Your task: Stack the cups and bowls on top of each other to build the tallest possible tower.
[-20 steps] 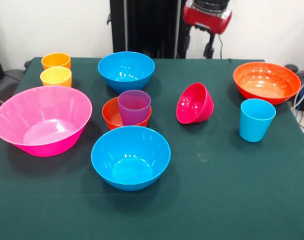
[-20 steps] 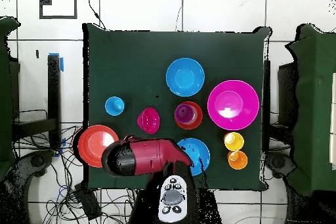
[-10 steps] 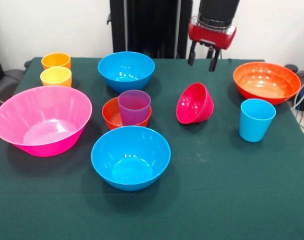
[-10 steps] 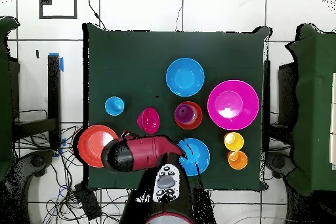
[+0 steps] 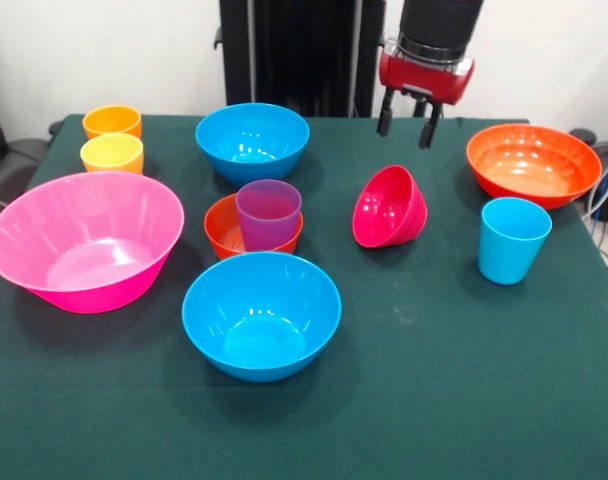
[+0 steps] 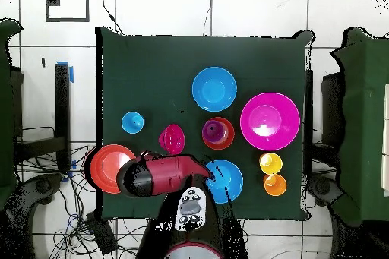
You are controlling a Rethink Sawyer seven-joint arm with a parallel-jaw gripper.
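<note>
My gripper (image 5: 406,124) hangs open and empty over the table's far side, behind the tilted small magenta-red bowl (image 5: 389,207) and left of the wide orange-red bowl (image 5: 533,163). The purple cup (image 5: 268,213) stands inside the small orange bowl (image 5: 222,229) at mid-table. One blue bowl (image 5: 261,313) is in front of them and another (image 5: 252,140) behind. The large pink bowl (image 5: 84,240) is at the left. The orange cup (image 5: 112,121) and yellow cup (image 5: 112,153) stand at the far left. The light blue cup (image 5: 513,239) is at the right.
In the overhead view the red arm (image 6: 167,175) covers part of one blue bowl (image 6: 229,181) and reaches beside the orange-red bowl (image 6: 109,166). The green table cloth (image 5: 454,380) has open room along its front edge. Cables lie round the robot's base.
The gripper has come down from the top edge, so both fingers now show above the table's far side. In the overhead view the arm has reached slightly further over the table.
</note>
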